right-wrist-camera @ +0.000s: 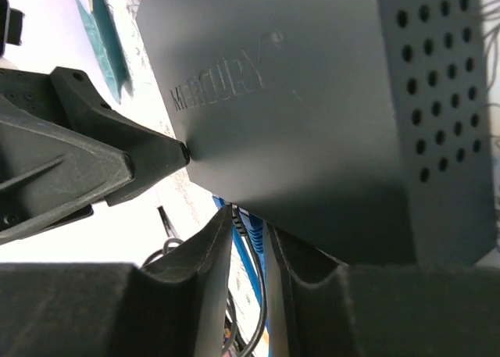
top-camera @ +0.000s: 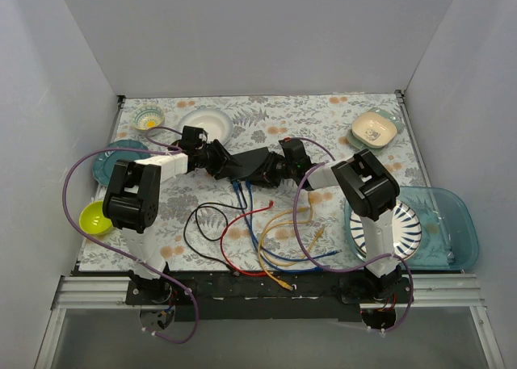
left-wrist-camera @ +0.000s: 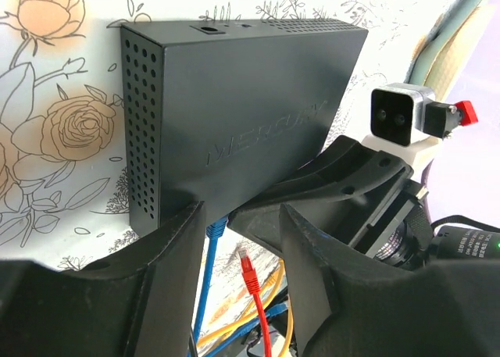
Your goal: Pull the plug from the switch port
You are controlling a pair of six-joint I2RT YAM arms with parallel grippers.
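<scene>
The matte-black switch lies mid-table between my two grippers, and it fills the left wrist view and the right wrist view. A blue plug sits in its cable edge. My right gripper is closed to a narrow gap on that blue plug, with a black cable beside it. It shows at the switch's right end in the top view. My left gripper is open, with its fingertips at the switch's edge. A loose red plug lies on the cloth beyond its fingers.
Loose red, yellow, blue and black cables trail across the flowered cloth towards the near edge. A clear blue bin with a striped plate stands at the right. A yellow-green bowl and a teal plate are at the left. Dishes line the back.
</scene>
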